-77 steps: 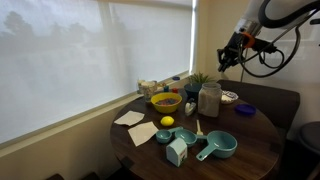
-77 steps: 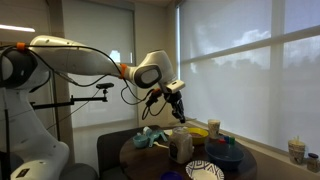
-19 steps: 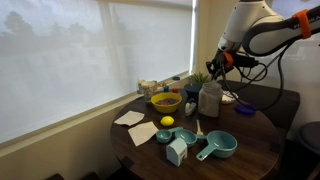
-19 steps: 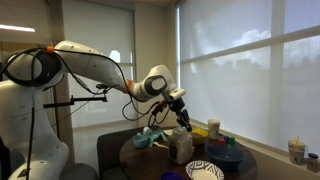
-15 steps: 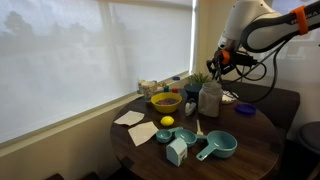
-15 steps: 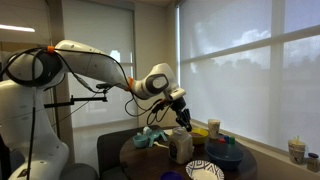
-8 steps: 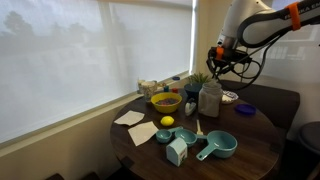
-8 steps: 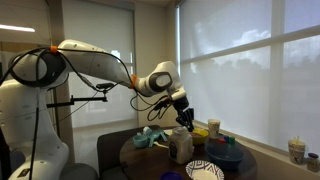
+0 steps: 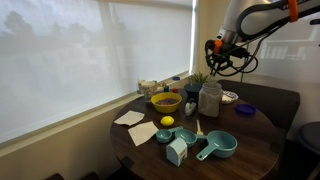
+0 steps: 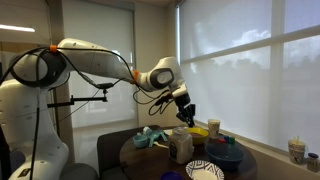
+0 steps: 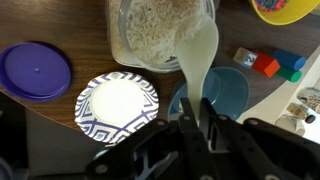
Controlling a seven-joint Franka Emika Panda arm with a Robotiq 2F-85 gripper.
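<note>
My gripper (image 11: pixel 197 106) comes in from the bottom of the wrist view, shut on the narrow end of a white spoon-like utensil (image 11: pixel 199 52). The utensil's broad end reaches the rim of a clear jar of rice (image 11: pixel 150 30) below it. In both exterior views the gripper (image 9: pixel 213 62) (image 10: pixel 187 117) hangs well above the round table, over the jar (image 9: pixel 209 98) (image 10: pixel 181 147). The utensil is too small to make out there.
Below the wrist lie a blue-patterned white plate (image 11: pixel 117 103), a purple lid (image 11: pixel 35 70), a blue bowl (image 11: pixel 228 92), coloured blocks (image 11: pixel 270 62) and a yellow bowl (image 11: pixel 285 10). The table (image 9: pixel 250 135) also bears a lemon (image 9: pixel 167 122), teal measuring cups (image 9: pixel 218 146), a teal carton (image 9: pixel 177 151) and napkins (image 9: pixel 142 133).
The arm has lowered slightly and shifted toward the window side. The gripper stays shut on the white utensil. Nothing on the table has moved.
</note>
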